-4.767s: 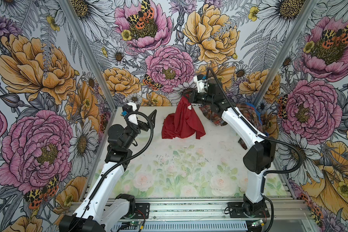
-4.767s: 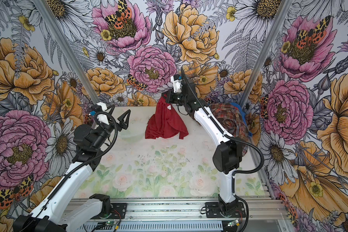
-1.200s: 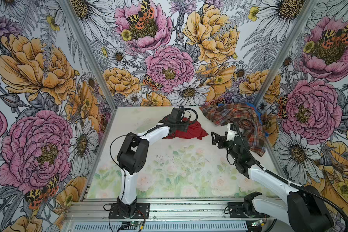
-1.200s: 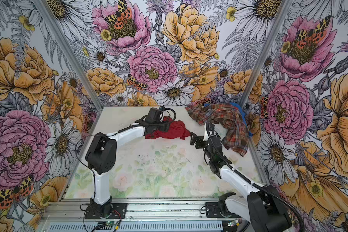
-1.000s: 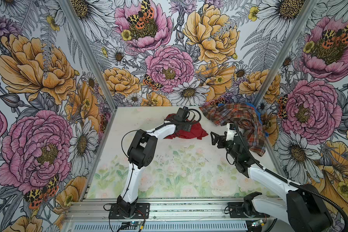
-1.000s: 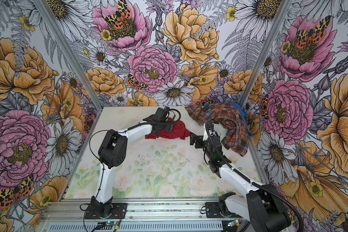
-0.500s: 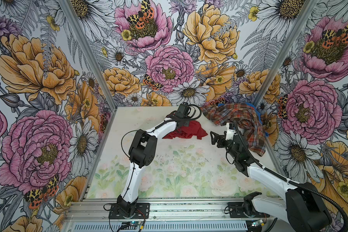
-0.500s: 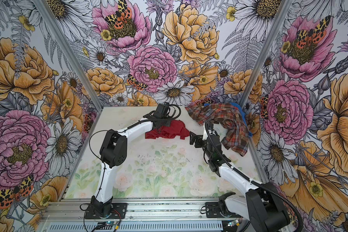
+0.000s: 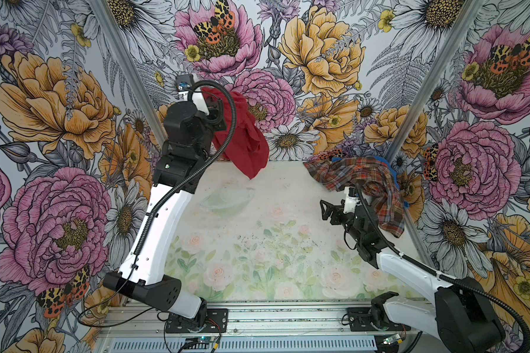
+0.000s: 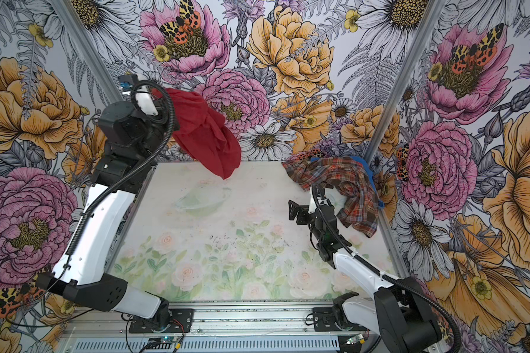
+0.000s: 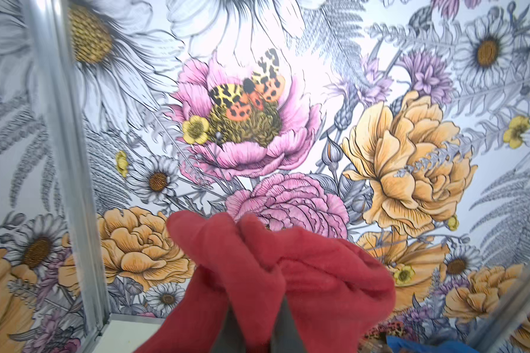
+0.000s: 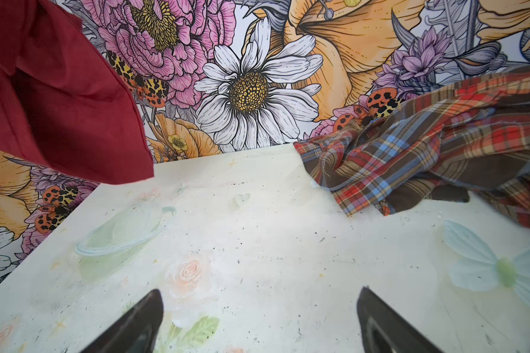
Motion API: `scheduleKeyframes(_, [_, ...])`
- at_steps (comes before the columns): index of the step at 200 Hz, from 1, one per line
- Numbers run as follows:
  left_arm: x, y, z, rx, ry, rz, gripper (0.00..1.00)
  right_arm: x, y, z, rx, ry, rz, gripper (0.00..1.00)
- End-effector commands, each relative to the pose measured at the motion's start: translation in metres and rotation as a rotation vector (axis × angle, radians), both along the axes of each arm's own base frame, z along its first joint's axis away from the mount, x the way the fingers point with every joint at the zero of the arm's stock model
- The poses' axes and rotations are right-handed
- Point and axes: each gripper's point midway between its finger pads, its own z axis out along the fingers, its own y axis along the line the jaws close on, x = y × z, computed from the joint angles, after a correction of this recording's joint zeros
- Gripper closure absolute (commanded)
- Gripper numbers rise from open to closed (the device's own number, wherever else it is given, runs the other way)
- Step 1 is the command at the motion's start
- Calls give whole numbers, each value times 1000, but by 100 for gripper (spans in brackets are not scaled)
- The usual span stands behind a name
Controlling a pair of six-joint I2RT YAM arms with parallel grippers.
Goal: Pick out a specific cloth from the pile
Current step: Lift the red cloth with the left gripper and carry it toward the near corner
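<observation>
Lifted off the counter [image 9: 257, 244] half a second ago, the dark-red shirt [image 9: 242, 134] now hangs high from the left gripper's [image 9: 210, 105] clamped jaws, well clear of the plaid pile [image 9: 361, 180]; the right gripper's [image 9: 334, 211] jaws gape empty.

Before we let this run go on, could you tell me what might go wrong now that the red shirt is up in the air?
1. The left gripper pinches only a bunched fold of the red shirt; thin fabric may slip out and drop.
2. The shirt hangs just beyond the left arm's cable and could snag as the arm moves.
3. The open right gripper waits close to the plaid shirt; a careless move might drag the pile.
</observation>
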Motion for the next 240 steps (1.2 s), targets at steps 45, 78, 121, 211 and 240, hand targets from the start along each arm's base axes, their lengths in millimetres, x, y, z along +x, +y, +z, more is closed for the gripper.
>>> scheduleKeyframes(45, [10,15,-79,84,185,25,100,5,4,12,7,-26,13,1])
scheduleKeyframes(78, [12,0,-141,101,291,-51,100,5,5,12,4,-24,13,1])
scheduleKeyframes(121, [14,-14,-190,86,352,-124,100,5,6,10,3,-19,17,1])
scheduleKeyframes(211, [-34,111,-243,-110,522,353,100,8,7,2,-1,0,17,1])
scheduleKeyframes(240, [-62,148,-267,-149,575,444,100,9,9,2,5,4,28,1])
